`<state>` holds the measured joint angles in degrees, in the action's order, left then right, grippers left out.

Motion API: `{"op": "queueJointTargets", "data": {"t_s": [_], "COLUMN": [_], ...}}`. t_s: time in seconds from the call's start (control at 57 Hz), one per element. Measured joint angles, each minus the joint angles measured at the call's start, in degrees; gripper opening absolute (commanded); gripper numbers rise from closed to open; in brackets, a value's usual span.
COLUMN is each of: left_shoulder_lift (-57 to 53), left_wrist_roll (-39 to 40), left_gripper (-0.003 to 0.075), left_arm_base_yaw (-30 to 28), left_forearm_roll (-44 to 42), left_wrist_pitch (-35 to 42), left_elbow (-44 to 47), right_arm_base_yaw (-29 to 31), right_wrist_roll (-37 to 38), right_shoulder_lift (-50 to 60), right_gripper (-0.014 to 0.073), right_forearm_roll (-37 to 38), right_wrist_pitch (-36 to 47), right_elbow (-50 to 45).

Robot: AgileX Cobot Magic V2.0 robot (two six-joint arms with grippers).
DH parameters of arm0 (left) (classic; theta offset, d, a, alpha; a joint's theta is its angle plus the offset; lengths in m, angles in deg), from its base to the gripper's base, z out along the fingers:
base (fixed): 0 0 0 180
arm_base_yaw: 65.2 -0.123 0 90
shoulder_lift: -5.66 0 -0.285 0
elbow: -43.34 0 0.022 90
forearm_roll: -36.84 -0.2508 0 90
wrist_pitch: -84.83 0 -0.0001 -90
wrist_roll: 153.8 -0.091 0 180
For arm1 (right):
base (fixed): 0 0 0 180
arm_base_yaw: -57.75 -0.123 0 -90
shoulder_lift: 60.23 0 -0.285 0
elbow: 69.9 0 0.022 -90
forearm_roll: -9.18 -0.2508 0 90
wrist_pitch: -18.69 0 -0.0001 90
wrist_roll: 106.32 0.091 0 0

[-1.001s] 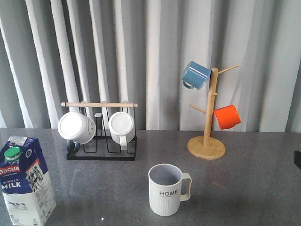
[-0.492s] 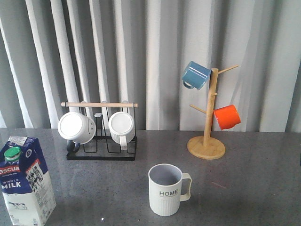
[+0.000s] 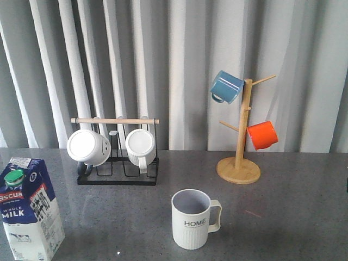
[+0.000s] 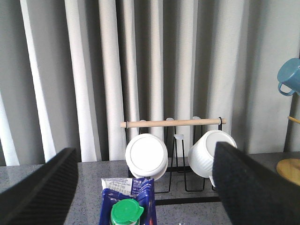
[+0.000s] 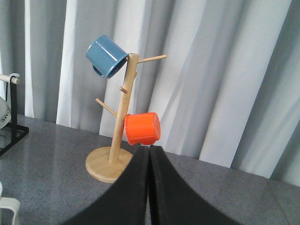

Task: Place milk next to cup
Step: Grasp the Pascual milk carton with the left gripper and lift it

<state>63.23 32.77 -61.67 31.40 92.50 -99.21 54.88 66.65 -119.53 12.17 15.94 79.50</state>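
The milk (image 3: 30, 209), a blue-and-white carton with a green cap, stands at the table's front left. The cup (image 3: 191, 218), a white ribbed mug lettered "HOME", stands at the front centre with its handle to the right, well apart from the milk. Neither gripper shows in the front view. My left gripper (image 4: 144, 150) is wide open and empty, in front of and above the milk; the carton's top and green cap (image 4: 125, 212) lie between the fingers (image 4: 37, 187). My right gripper (image 5: 149, 150) is shut and empty, facing the wooden mug tree.
A black wire rack (image 3: 117, 173) with a wooden bar holds two plain white mugs (image 3: 88, 147) behind the milk. A wooden mug tree (image 3: 239, 163) at the back right carries a blue mug (image 3: 226, 87) and an orange mug (image 3: 262, 135). Grey curtains hang behind the table.
A dark bit of the right arm at the front view's right edge has slipped almost out of view. The milk and the cup have not moved.
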Motion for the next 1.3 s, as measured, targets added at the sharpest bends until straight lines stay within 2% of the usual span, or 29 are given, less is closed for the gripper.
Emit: {"op": "queueJointTargets", "data": {"t_s": [0.07, 0.14, 0.263, 0.544, 0.878, 1.159, 1.247, 1.299], "left_shoulder_lift": [0.0, 0.1, 2.51, 15.76, 25.34, 31.43, 33.07, 34.06], "left_wrist_roll": [0.0, 0.53, 3.44, 3.93, 4.06, 4.06, 3.73, 2.78], "left_gripper": [0.0636, 0.0737, 0.0732, 0.0724, 0.0723, 0.069, 0.0624, 0.054], "left_arm_base_yaw": [0.0, 0.0, 0.0, -0.45, -2.69, -2.69, -2.88, -2.88], "left_forearm_roll": [0.0, 0.0, 0.76, 1.18, 1.22, 1.22, 1.22, 1.29], "left_wrist_pitch": [0.17, 1.61, 5.97, 6.85, 12.96, 15.02, 15.93, 16.68], "left_elbow": [0.0, 0.0, -0.08, -0.2, -0.2, -0.2, -0.2, -0.2], "right_arm_base_yaw": [0.0, 0.0, 0.0, 0.0, 0.0, 0.0, 0.0, 0.0], "right_wrist_roll": [0.0, 0.0, 0.0, 0.0, 0.0, 0.0, 0.0, 0.0], "right_shoulder_lift": [0.0, 0.0, 0.0, 0.0, 0.0, 0.0, 0.0, 0.0], "right_gripper": [-0.0008, -0.0008, -0.0008, -0.0008, -0.0008, -0.0008, -0.0008, -0.0008], "right_forearm_roll": [0.0, 0.0, 0.0, 0.0, 0.0, 0.0, 0.0, 0.0], "right_wrist_pitch": [0.0, 0.0, 0.0, 0.0, 0.0, 0.0, 0.0, 0.0], "right_elbow": [0.0, 0.0, 0.0, 0.0, 0.0, 0.0, 0.0, 0.0]}}
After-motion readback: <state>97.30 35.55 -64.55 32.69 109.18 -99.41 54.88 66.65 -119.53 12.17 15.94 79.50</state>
